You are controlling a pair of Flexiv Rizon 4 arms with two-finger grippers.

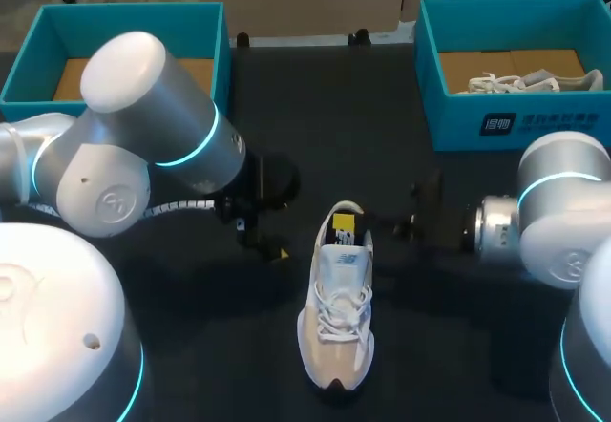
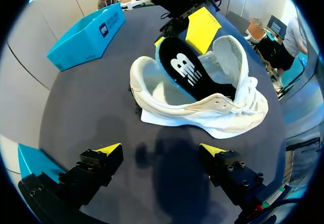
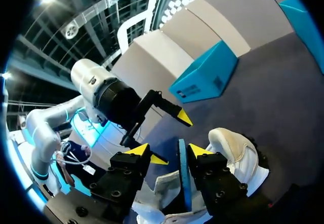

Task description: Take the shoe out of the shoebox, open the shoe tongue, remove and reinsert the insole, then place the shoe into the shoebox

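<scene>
A white and beige sneaker [image 1: 336, 322] lies in the middle of the black table, toe toward the front edge. Its black insole [image 2: 185, 72], with a blue edge, sticks up out of the heel opening. My right gripper [image 3: 169, 150] straddles the insole's blue edge [image 3: 182, 176]. The insole rests near one finger, with a gap to the other, so the gripper is open. My left gripper [image 2: 162, 150] stands wide open and empty, just beside the shoe [image 2: 202, 107]. In the head view it [image 1: 263, 241] sits left of the heel, and the right gripper [image 1: 401, 221] sits on the other side.
A teal shoebox [image 1: 215, 40] at the back left shows only a cardboard bottom. A second teal shoebox [image 1: 430, 69] at the back right holds another pale shoe [image 1: 525, 81]. Bare black table lies between the boxes.
</scene>
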